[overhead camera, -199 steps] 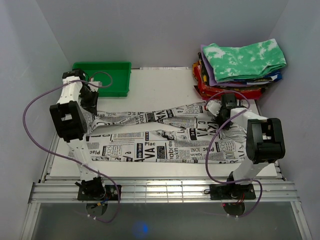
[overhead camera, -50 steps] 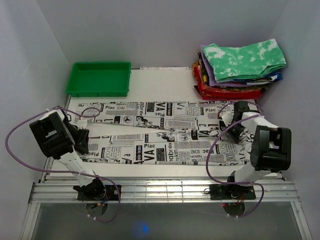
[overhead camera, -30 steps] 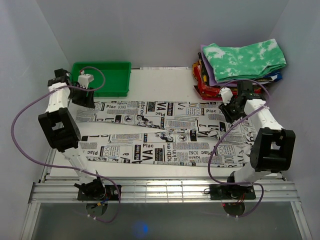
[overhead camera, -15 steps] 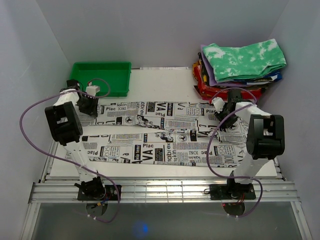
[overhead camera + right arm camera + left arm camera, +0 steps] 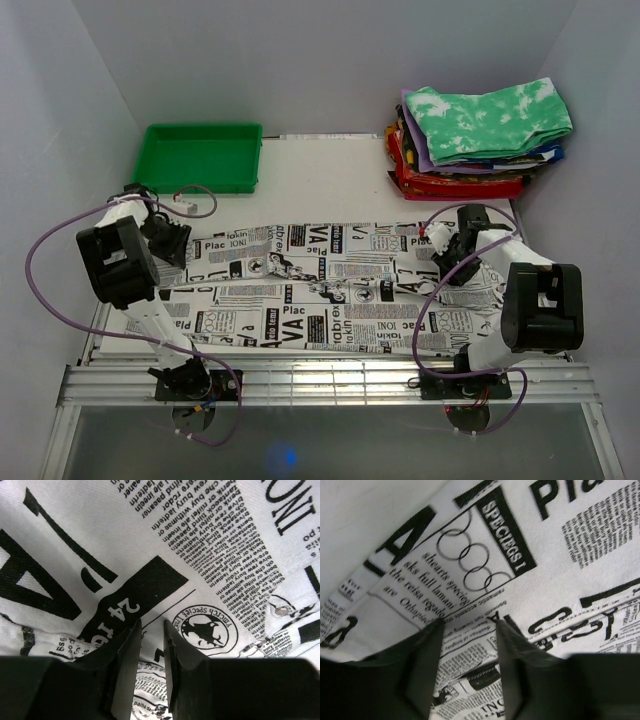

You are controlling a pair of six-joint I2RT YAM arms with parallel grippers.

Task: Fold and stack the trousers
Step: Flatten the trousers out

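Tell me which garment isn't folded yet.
The newspaper-print trousers, spread lengthwise across the table. The green tie-dye garment and the red and multicoloured clothes under it are already folded, stacked at the far right corner.

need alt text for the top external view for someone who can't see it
A pair of newspaper-print trousers lies spread across a white table, the left gripper opening at one end of the far edge and the right gripper gripping the other. A green tray sits far left; a stack of folded clothes topped by a green tie-dye garment sits far right.
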